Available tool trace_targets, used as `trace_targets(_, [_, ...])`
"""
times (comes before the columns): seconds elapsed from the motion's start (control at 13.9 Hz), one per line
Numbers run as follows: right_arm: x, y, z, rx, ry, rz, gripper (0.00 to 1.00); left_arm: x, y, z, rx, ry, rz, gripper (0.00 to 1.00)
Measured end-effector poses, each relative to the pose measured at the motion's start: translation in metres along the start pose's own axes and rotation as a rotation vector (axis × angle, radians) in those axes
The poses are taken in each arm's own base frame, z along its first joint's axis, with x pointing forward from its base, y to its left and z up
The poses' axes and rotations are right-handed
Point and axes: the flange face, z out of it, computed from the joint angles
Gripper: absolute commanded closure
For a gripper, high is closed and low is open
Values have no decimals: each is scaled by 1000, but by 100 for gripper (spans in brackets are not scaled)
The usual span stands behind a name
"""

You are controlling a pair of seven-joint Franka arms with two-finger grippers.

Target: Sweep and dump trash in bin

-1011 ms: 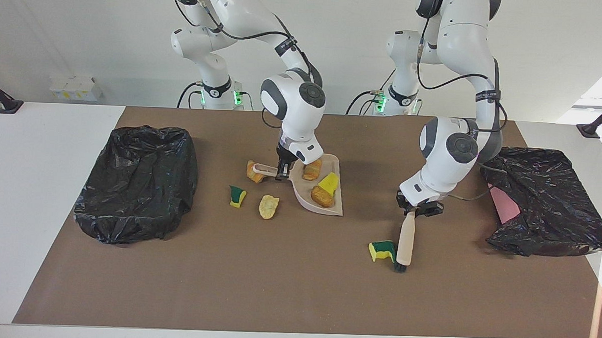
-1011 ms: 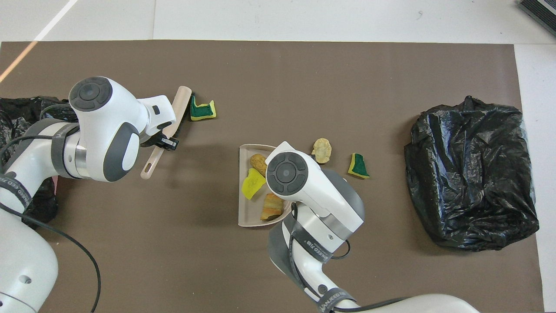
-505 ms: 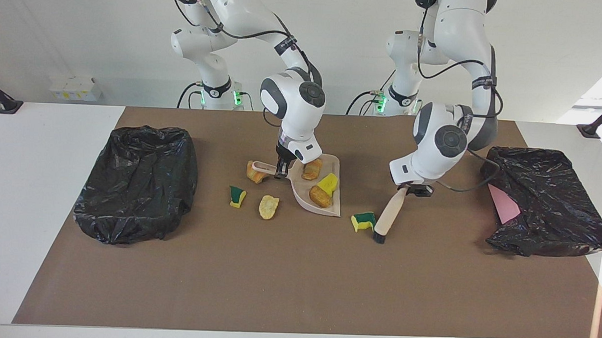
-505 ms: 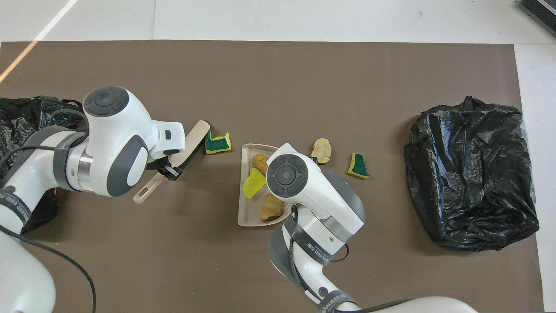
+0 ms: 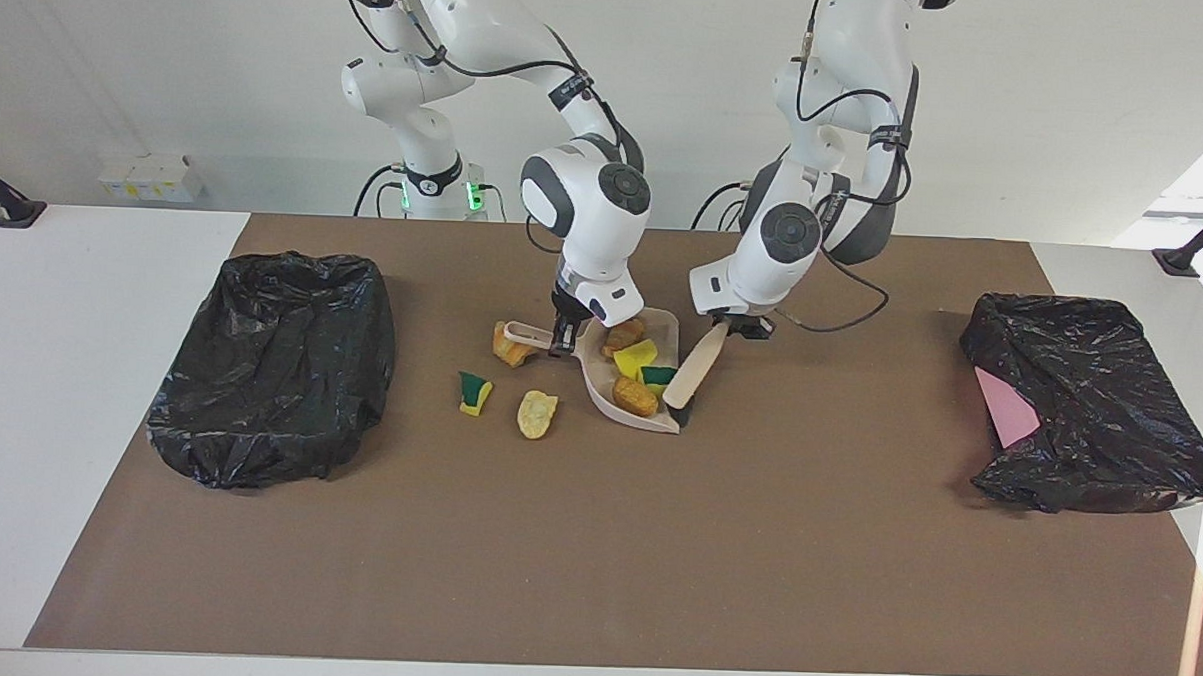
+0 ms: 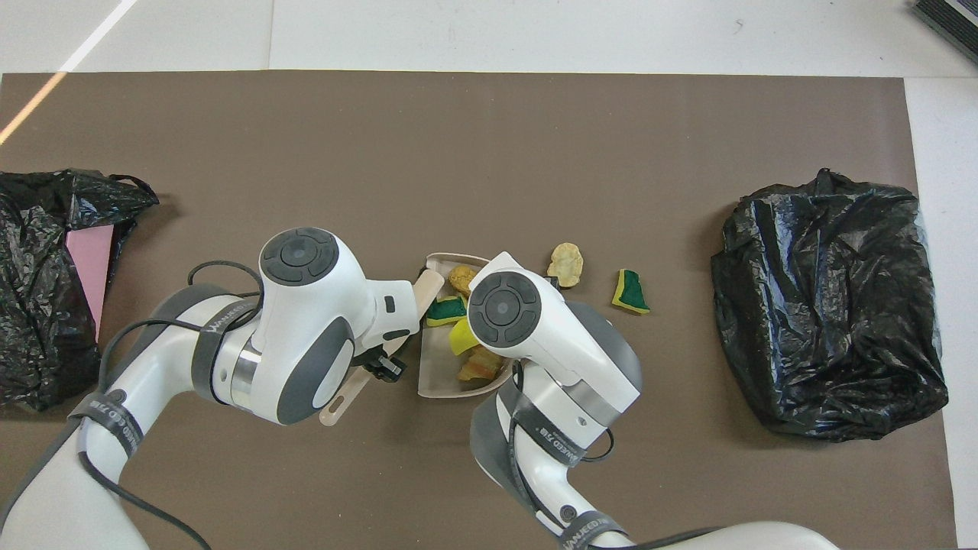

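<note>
A white counter carries a broad brown mat under a plain pale wall. Crumpled black bin bags sit near each end edge: one at the right arm's end, one at the left arm's end, showing a pink sheet. Mid-mat, the right pincer is clamped on the handle of a beige plastic dustpan holding sponge and bread scraps. The left pincer grips a wooden-handled brush, bristles at the pan's open edge. Three scraps lie on the mat beside the pan toward the right arm's end: a green-yellow sponge piece, a pale bread chunk, and an orange chunk by the handle.
</note>
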Motion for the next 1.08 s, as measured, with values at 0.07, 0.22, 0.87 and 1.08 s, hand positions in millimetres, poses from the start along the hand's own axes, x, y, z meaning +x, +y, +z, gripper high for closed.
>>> trace_targets(0.07, [0,0,0,0,0,0,100,1,-3,-2,-1,16,-32,100])
trace_targets(0.22, [0,0,0,0,0,0,100,-1,-30,-10,-11,43,-111,100])
trace_targets(0.87, [-16,9,-12,-13,11,-18,100,-12,-43,-12,-51,47,-329,100])
trace_targets(1.08, [-17,8,-12,-12,10,-21,100,-16,-19,-11,-99,44,-334,100])
